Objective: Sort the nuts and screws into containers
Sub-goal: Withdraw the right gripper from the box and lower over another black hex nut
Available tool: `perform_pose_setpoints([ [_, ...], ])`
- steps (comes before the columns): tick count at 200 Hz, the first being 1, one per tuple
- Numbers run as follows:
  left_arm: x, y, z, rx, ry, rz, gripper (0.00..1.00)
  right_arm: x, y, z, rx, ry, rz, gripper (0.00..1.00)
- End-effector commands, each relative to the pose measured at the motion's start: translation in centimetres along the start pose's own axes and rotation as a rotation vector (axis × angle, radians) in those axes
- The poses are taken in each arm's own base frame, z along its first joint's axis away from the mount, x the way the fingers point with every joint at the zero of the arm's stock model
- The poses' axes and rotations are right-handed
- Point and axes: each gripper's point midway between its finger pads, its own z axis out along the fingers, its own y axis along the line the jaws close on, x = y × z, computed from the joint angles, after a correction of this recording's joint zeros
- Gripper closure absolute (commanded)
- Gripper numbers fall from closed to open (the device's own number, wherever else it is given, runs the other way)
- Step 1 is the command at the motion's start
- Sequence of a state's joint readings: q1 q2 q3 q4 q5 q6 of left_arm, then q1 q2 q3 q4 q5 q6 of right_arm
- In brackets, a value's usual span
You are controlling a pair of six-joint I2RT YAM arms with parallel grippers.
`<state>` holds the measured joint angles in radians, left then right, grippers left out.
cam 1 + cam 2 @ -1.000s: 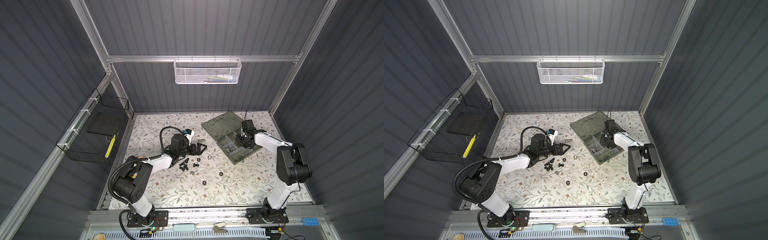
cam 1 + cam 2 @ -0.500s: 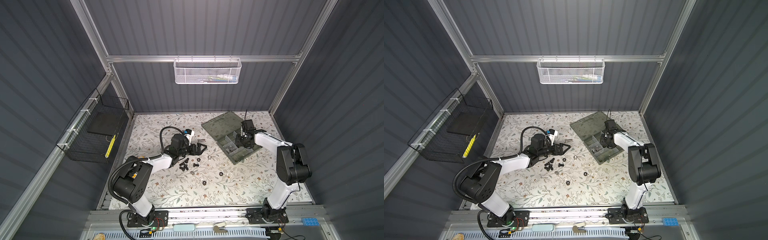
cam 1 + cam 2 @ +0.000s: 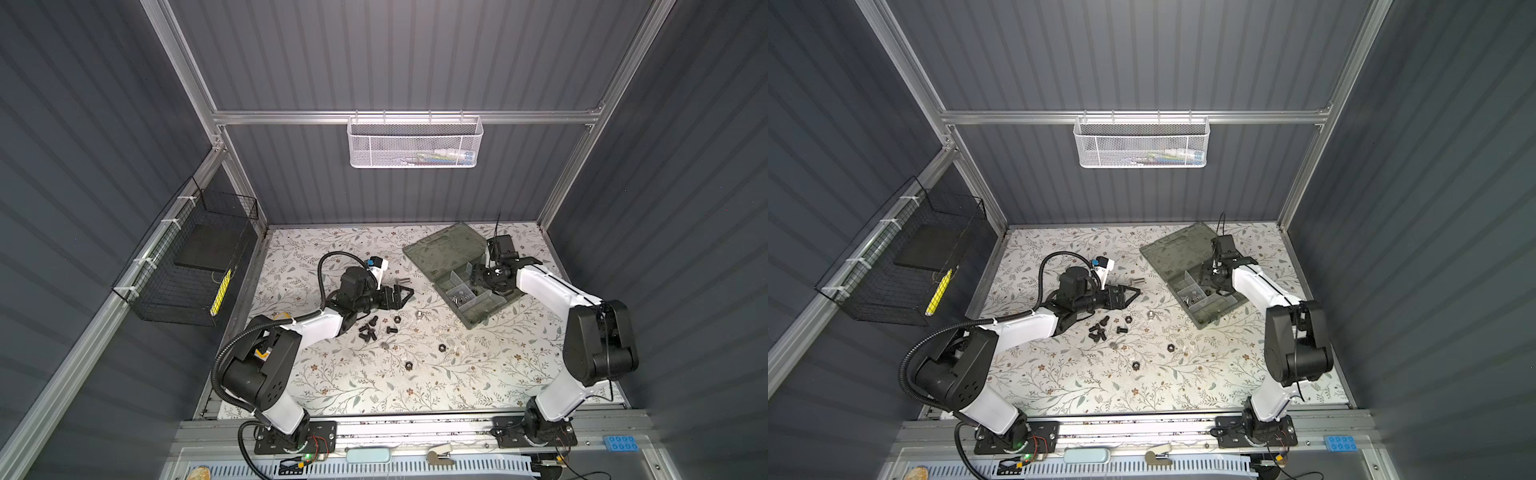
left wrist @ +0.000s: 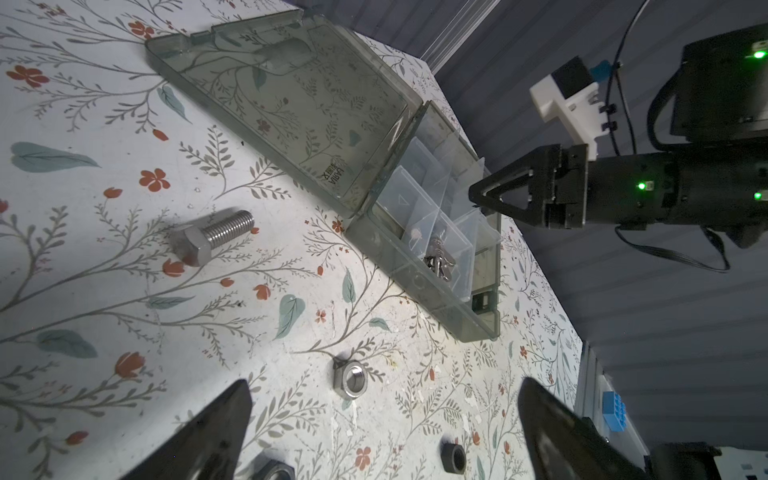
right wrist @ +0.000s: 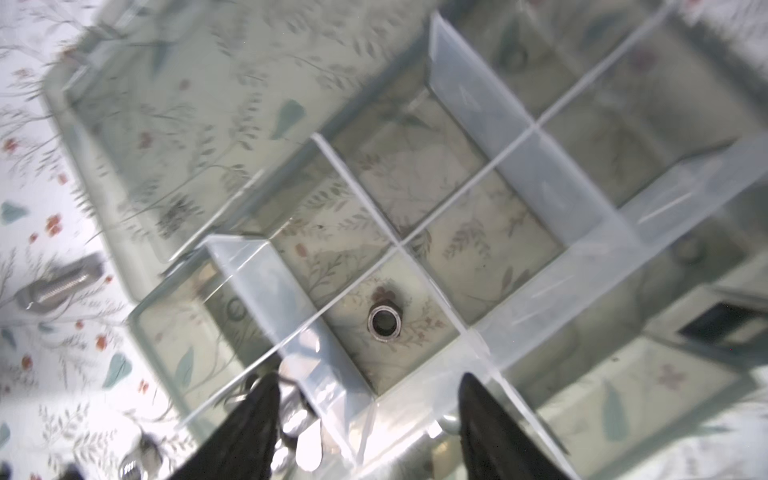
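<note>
Locate black ring-shaped metal nut lying flat in a compartment of translucent grey-green plastic organizer case, kept apart from silver screws in neighbouring compartment. Note right claw above case, jaws spread, empty. Note left claw beside case, spread wide, empty, apparently aimed at loose silver hex nut on table.

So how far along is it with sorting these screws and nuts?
Barely begun. Done: one black nut lies in a case compartment, a few silver pieces next door. In hand: nothing; the right pincer hangs open above that nut, the left pincer open near a loose silver nut. Left: the black screws, other black nuts and a silver screw.
</note>
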<state>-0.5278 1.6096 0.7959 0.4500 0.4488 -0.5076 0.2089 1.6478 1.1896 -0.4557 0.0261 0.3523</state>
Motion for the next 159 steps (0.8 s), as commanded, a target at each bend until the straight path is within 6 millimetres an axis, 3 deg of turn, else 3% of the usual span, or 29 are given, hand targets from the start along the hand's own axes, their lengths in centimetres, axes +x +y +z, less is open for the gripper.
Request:
perform_pose_setpoints([
  [1,-0.2,-0.4,-0.8,-0.009,-0.009,0.013,0.0,1.6,1.0,-1.4,0.0,0.023,-0.041,0.18],
  [27,-0.6,-0.6,-1.4,-0.035,-0.01,-0.007,0.0,2.7,2.7,-2.8,-0.012,0.011,-0.094,0.01],
  [61,1.0,-0.3,-2.6,-0.061,0.034,-0.056,0.0,4.4,4.9,-4.2,-0.04,0.0,-0.162,0.01],
  [101,3.2,-0.6,-3.9,-0.05,0.076,-0.126,0.0,7.9,7.6,-5.3,-0.078,0.023,-0.249,0.01],
  [134,4.0,-0.8,-4.7,-0.042,0.076,-0.165,0.0,11.2,8.9,-5.2,-0.091,0.08,-0.306,0.01],
  [159,4.3,-0.9,-4.8,-0.036,0.076,-0.18,0.0,14.0,9.4,-4.6,-0.097,0.134,-0.328,0.1],
])
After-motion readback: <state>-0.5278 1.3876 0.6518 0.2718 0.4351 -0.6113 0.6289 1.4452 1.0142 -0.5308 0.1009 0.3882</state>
